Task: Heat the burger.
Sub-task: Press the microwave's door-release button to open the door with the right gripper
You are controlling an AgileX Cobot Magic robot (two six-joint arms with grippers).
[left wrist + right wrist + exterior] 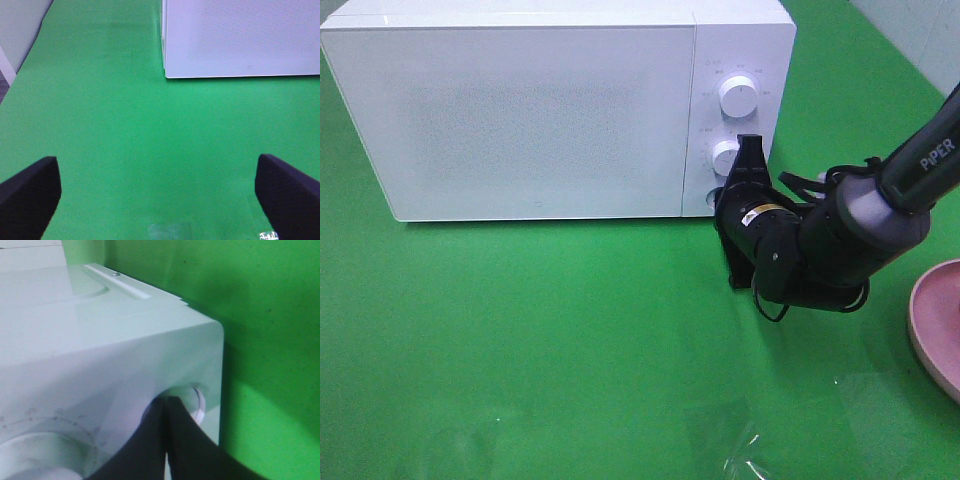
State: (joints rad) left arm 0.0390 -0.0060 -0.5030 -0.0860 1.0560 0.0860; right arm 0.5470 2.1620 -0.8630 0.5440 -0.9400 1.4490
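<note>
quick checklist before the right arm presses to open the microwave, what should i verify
1. Microwave door shut and ready to be released: ok, it sits flush and closed.
2. Right gripper shut for pressing: ok, the fingers are together.
3. Fingertips on the round button: cannot tell; they sit at its edge, not clearly centred.
4. Left gripper out of the way: ok, it is open over the bare green mat, apart from the door.
5. Burger located: cannot tell, no view shows it; the visible part of the pink plate carries nothing.
</note>
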